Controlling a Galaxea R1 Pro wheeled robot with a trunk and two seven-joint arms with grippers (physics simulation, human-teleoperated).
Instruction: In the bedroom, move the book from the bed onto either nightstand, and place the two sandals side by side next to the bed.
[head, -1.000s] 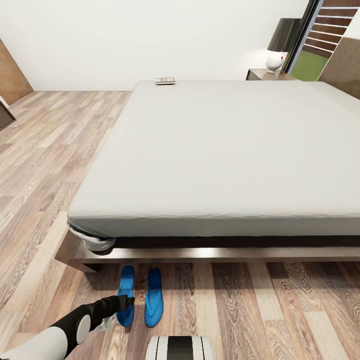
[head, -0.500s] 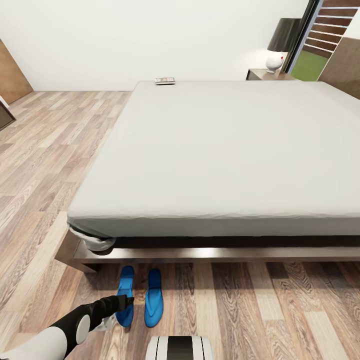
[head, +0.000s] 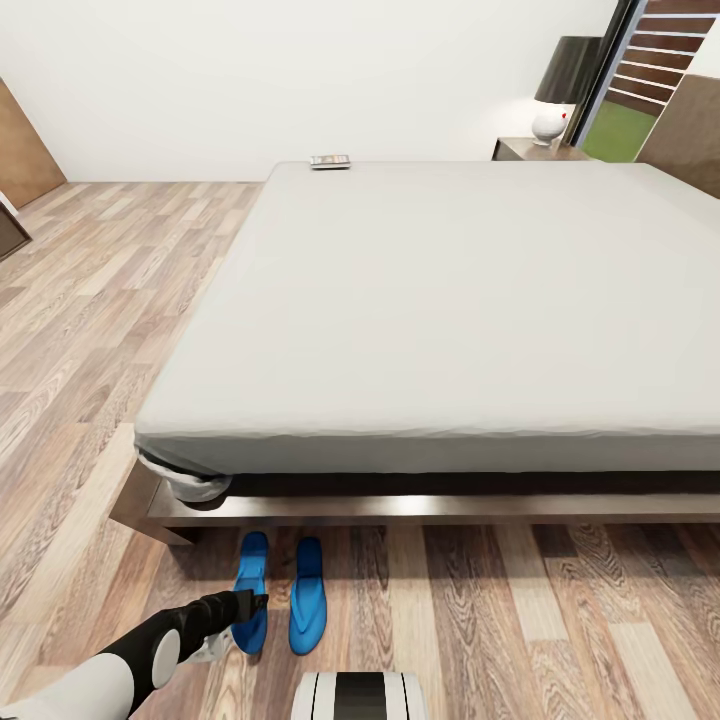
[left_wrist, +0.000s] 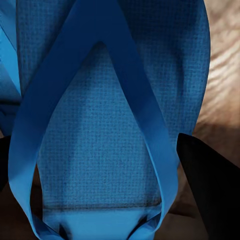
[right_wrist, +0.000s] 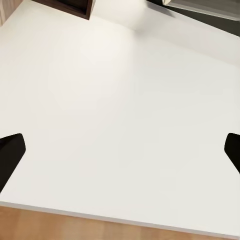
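Two bright blue sandals lie side by side on the floor just in front of the bed frame, the left sandal (head: 252, 585) and the right sandal (head: 308, 595). My left gripper (head: 256, 604) is low over the left sandal. The left wrist view has that sandal (left_wrist: 107, 150) between the dark fingers (left_wrist: 210, 190), which touch both of its edges. The book (head: 330, 161) lies on the far corner of the grey bed (head: 450, 300). A dark nightstand (head: 528, 150) stands beyond the bed. My right gripper (right_wrist: 120, 157) is open, facing a white surface.
A white lamp with a dark shade (head: 560, 95) stands on the nightstand, next to a tall window (head: 640, 90). The bed's wooden frame (head: 420, 508) runs just behind the sandals. Wood plank floor (head: 90, 300) stretches to the left of the bed.
The left arm has drifted very slightly back. The sandals, the book and the view have not moved.
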